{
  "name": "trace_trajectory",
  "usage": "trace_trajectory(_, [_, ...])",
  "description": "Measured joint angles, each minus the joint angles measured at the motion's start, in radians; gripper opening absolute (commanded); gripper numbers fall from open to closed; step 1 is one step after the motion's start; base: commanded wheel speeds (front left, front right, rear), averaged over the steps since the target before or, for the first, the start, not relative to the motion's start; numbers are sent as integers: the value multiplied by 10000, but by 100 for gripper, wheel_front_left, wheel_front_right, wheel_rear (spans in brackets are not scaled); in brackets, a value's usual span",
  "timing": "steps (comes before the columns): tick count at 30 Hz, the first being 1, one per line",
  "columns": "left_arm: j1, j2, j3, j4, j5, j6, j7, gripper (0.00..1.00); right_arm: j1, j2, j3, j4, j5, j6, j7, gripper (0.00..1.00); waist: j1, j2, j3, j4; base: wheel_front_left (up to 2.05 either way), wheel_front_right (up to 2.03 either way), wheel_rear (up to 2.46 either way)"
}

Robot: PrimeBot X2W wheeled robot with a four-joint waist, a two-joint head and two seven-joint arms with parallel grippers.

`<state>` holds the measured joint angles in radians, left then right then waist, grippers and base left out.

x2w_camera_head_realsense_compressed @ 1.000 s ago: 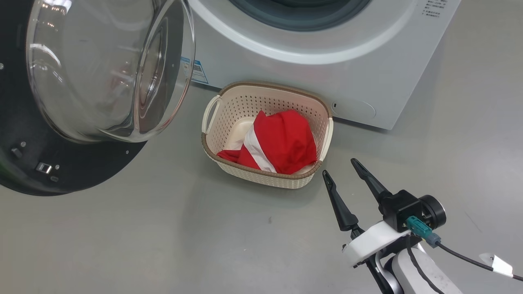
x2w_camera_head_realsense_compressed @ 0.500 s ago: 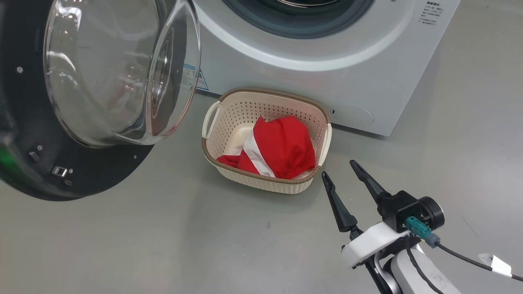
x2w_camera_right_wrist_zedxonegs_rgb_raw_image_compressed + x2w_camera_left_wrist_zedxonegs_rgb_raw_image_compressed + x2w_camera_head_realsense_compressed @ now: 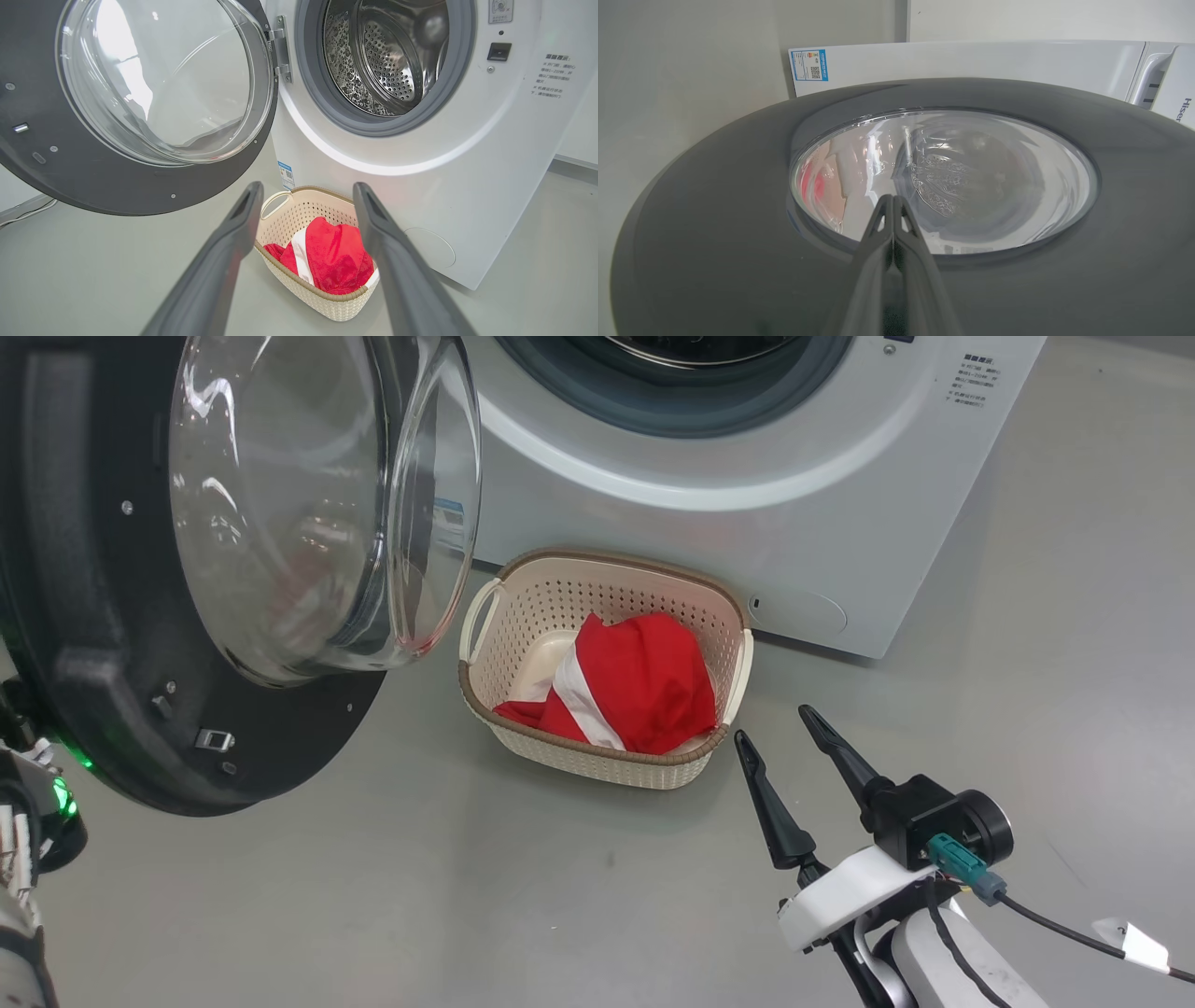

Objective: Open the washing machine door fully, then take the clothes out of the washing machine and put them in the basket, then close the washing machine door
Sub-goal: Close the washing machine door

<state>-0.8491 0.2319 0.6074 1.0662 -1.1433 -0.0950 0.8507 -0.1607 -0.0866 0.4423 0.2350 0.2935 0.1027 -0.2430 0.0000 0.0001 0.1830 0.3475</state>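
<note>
Clothes [image 3: 644,677] lie in the basket [image 3: 605,556], washing machine door [image 3: 89,616] open

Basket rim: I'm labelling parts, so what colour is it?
The basket rim is brown, woven-look; clearest in the head view.

upper left, the washing machine door [image 3: 93,616] is dark plastic, dully shiny, round a clear glossy glass bowl [image 3: 299,504]. the washing machine [image 3: 672,532] is smooth glossy white, its drum [image 3: 392,79] bright perforated steel, its gasket [image 3: 308,84] matt grey rubber. the basket [image 3: 597,761] is cream plastic with a brown woven-look rim. the clothes [image 3: 653,681] are matt red cloth. the floor [image 3: 373,896] is smooth grey.
</note>
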Motion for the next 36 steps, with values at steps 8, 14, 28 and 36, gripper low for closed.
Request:
trace_trajectory(8, [263,-445,-280,-424,-73,-163,748,0,61,21,0,29,52,-10,-2,100,0,0,-109,34,0,0,0])
trace_trajectory(14, [691,-934,-527,-922,-180,-244,1503,0,69,56,-2,65,54,-12,-4,100,0,0,-230,56,0,0,0])
trace_trajectory(28, [1467,-1858,-694,-2109,-713,-253,2449,0,112,92,10,94,71,-15,-13,100,0,0,-415,-56,0,0,0])
trace_trajectory(36, [2029,-1946,-619,-2803,-1043,-257,2685,0,147,123,136,173,96,-13,-13,100,0,0,-504,-335,0,0,0])
